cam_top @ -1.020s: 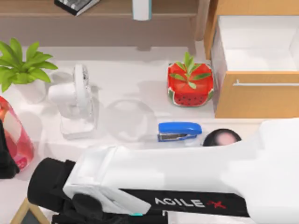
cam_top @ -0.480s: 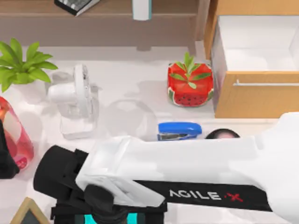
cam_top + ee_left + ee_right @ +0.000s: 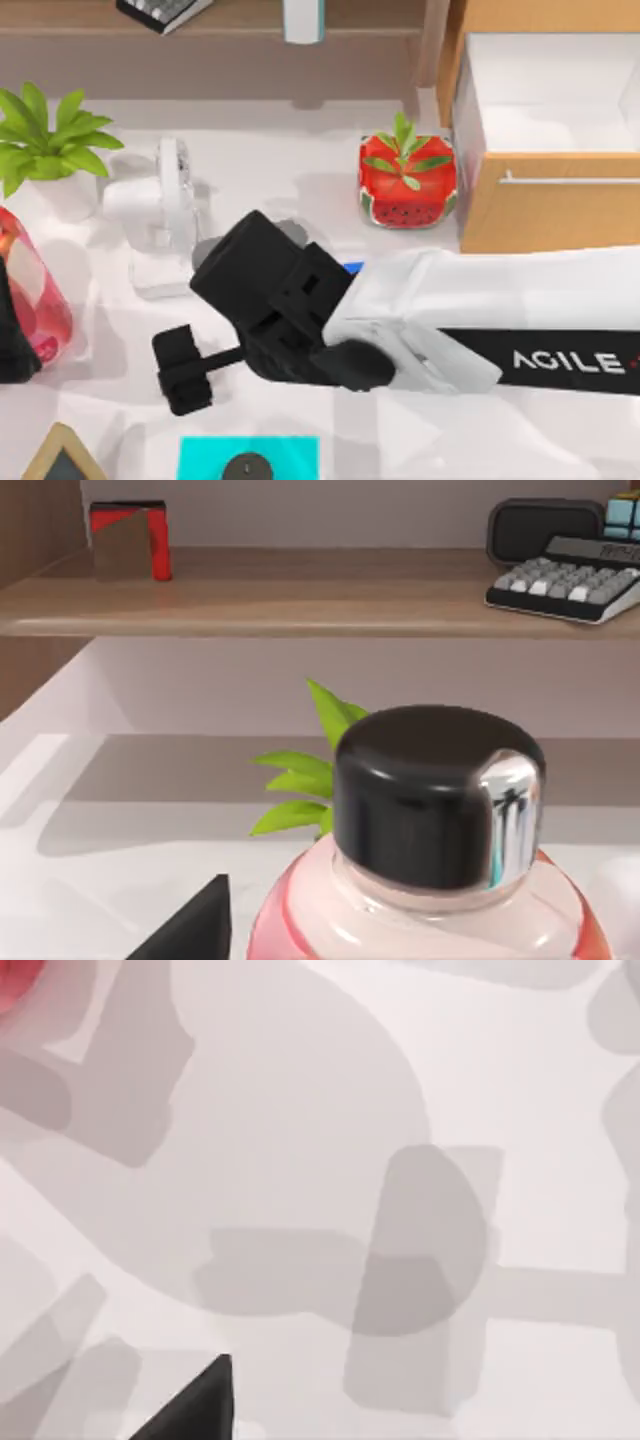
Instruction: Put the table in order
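Observation:
The white table (image 3: 300, 160) carries several loose things. My right arm reaches in from the right across its middle, and the right gripper (image 3: 185, 370) hangs over the front left part, just behind a cyan pad (image 3: 205, 458). A small dark round thing (image 3: 247, 467) lies on that pad. A sliver of a blue stapler (image 3: 352, 266) peeks out from behind the right wrist. In the right wrist view one black fingertip (image 3: 195, 1405) shows over the bare table (image 3: 300, 1110). My left gripper (image 3: 12, 335) is parked at the left edge behind a pink bottle (image 3: 35, 295) with a black cap (image 3: 435, 795).
A white fan (image 3: 160, 215) and a potted plant (image 3: 45, 150) stand at the back left. A watermelon-shaped pot (image 3: 407, 180) sits beside the open light-wood drawer cabinet (image 3: 550, 205) at the right. A shelf with a calculator (image 3: 160, 10) runs behind. A wooden frame (image 3: 60, 458) lies at the front left corner.
My right arm has swung away from the front edge toward the middle, its gripper now pointing left. The cyan pad is uncovered; the stapler and a dark round object near it are now mostly covered.

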Tool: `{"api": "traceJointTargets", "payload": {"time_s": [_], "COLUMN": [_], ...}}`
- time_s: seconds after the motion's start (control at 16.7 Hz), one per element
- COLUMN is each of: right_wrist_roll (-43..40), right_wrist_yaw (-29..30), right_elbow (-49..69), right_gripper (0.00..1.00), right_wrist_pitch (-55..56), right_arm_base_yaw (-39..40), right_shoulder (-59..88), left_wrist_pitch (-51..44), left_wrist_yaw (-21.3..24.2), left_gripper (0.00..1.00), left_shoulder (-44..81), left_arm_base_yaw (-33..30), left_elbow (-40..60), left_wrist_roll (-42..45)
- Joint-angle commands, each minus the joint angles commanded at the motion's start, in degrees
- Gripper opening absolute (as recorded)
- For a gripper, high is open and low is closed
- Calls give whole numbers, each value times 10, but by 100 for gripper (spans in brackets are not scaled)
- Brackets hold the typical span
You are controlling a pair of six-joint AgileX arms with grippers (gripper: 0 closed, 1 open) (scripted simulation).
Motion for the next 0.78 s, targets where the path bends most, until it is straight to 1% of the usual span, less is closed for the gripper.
{"api": "traceJointTargets", "payload": {"time_s": [0.18,0.42,0.78], "right_wrist_roll": [-170,-416,-783], "right_wrist_yaw": [18,43,78], "right_elbow": [-97,-231,-415], "right_gripper": [100,100,100], "right_wrist_pitch": [181,439,803], "right_arm_base_yaw": [-48,-119,-229], "right_shoulder": [-45,-93,-123], "left_wrist_pitch": [0,0,0], "left_wrist_yaw": [0,0,0], "left_gripper": [100,100,100], "left_shoulder": [0,0,0], "left_arm_base_yaw": [0,0,0], "left_elbow": [0,0,0], "left_wrist_roll": [0,0,0]}}
